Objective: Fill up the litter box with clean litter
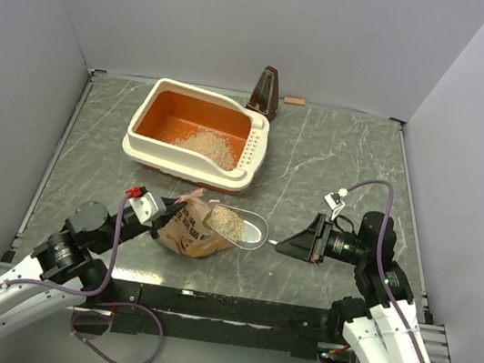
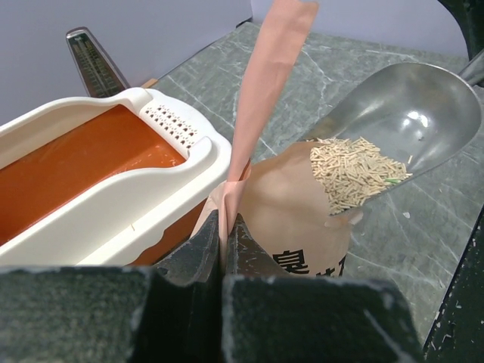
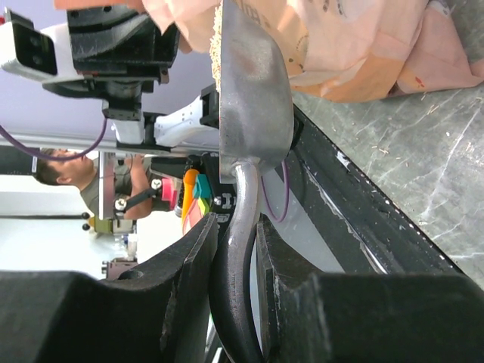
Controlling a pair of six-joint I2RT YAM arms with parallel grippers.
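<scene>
The cream-white litter box [image 1: 156,152] with orange interior sits at the back centre-left, holding a small heap of pale litter [image 1: 207,146]. It also shows in the left wrist view [image 2: 162,189]. A tan printed bag [image 1: 190,231] lies in front of it. My left gripper [image 1: 163,215] is shut on the bag's edge [image 2: 261,113]. My right gripper [image 1: 285,246] is shut on the handle [image 3: 236,249] of a metal scoop [image 1: 251,230]. The scoop [image 2: 408,113] is at the bag's mouth with litter pellets [image 2: 355,170] at its lip.
A dark brown metronome [image 1: 264,92] stands behind the litter box, near a small wooden block [image 1: 293,100]. Grey walls enclose the table on three sides. A black rail [image 1: 222,306] runs along the near edge.
</scene>
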